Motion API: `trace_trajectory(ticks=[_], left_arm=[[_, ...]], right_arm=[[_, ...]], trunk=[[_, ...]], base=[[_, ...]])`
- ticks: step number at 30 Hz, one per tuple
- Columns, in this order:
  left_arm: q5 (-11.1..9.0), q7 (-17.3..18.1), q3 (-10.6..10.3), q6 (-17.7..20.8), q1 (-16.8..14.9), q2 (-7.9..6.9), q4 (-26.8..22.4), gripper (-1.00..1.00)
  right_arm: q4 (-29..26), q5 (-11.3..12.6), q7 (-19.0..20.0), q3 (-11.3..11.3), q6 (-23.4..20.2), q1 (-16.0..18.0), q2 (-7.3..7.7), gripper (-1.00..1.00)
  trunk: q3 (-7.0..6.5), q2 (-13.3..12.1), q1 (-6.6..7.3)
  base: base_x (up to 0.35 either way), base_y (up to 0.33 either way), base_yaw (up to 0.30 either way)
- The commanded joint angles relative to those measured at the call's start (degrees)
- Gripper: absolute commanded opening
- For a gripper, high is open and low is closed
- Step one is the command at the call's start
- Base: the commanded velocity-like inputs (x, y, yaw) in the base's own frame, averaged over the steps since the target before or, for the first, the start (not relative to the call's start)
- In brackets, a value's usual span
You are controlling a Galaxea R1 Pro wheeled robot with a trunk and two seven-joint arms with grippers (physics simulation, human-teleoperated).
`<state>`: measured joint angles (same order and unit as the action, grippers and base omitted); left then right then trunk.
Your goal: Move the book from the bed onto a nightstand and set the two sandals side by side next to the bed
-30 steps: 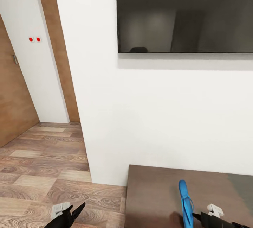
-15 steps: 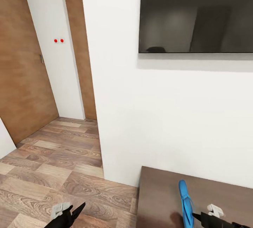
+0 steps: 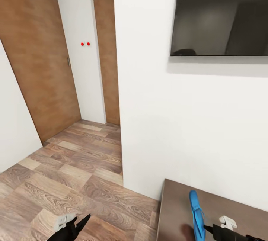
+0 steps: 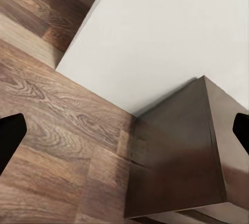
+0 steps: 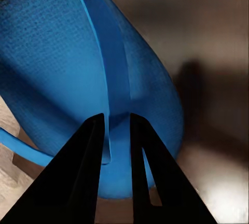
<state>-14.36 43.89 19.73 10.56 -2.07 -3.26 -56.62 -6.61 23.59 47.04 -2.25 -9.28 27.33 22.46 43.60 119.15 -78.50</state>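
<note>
Carrying one sandal (image 3: 196, 215) in the right end effector (image 5: 117, 154) — clamped on its strap. Left end effector (image 3: 76, 226) apart, empty. Best kept level, clear of the wall (image 3: 193, 122) — gently.

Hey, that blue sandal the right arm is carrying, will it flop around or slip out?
The sandal, thin and flat, probably bends easily. The right gripper pinches only its strap, so it may swing. It looks light, so slipping seems unlikely.

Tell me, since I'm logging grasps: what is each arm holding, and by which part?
The right gripper is shut on a blue sandal, pinching its thong strap. The left gripper holds nothing.
</note>
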Motion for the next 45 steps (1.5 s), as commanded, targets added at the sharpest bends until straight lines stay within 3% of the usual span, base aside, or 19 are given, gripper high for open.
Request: trace_trajectory(ticks=[1, 25, 35, 45], left_arm=[[-0.50, 0.23, 0.05, 0.60, -0.04, -0.01, 0.02, 1.00], [-0.50, 0.18, 0.05, 0.60, -0.04, -0.01, 0.01, 1.00], [-0.50, 0.22, 0.05, 0.60, -0.05, -0.01, 0.02, 1.00], [-0.50, 0.22, 0.05, 0.60, -0.06, 0.01, 0.02, 1.00]], right_arm=[[-0.07, 0.67, 0.07, -0.13, -0.56, 0.00, 0.04, -1.00], [-0.07, 0.67, 0.12, -0.16, -0.56, 0.00, 0.04, -1.00], [-0.07, 0.67, 0.09, -0.16, -0.56, 0.00, 0.04, -1.00], [-0.07, 0.67, 0.07, -0.16, -0.56, 0.00, 0.04, -1.00]], trunk=[[0.06, 0.02, 0.01], [0.06, 0.02, 0.01], [0.06, 0.02, 0.01], [0.06, 0.02, 0.01]], base=[[0.000, 0.000, 0.293], [0.036, 0.000, 0.292], [0.167, 0.000, 0.042], [0.003, 0.000, 0.266]])
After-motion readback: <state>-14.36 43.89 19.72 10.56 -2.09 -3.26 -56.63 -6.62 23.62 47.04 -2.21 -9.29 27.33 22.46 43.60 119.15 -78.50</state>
